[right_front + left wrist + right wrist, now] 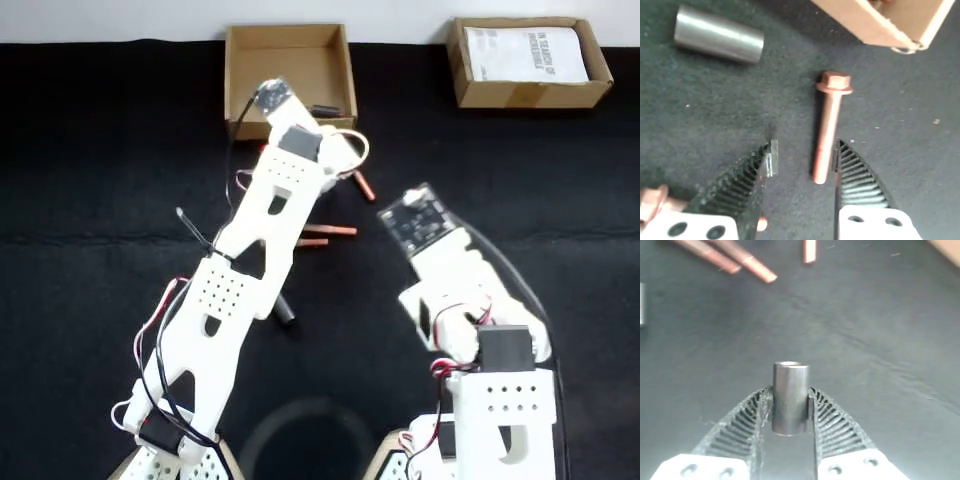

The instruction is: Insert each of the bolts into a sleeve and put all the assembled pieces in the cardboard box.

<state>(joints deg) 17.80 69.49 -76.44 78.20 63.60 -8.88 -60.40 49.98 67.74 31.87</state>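
Bolt (pixel 831 122), copper-coloured, lies flat on the dark desk (pixel 900 150) near the cardboard box (pixel 875 22). Our left pincer (pixel 805 150) is spread around its threaded end, with one finger just beside the shank. Our right pincer (pixel 790 392) pinches a sleeve (pixel 791 377) upright, open end up. We judge the step in hand to be picking up this bolt. Next we must close on the shank, lift, and line its tip up with the sleeve's bore.

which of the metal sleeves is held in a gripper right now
The grey metal sleeve clamped in the right gripper; the other grey sleeve, near the cardboard box, lies loose on its side.
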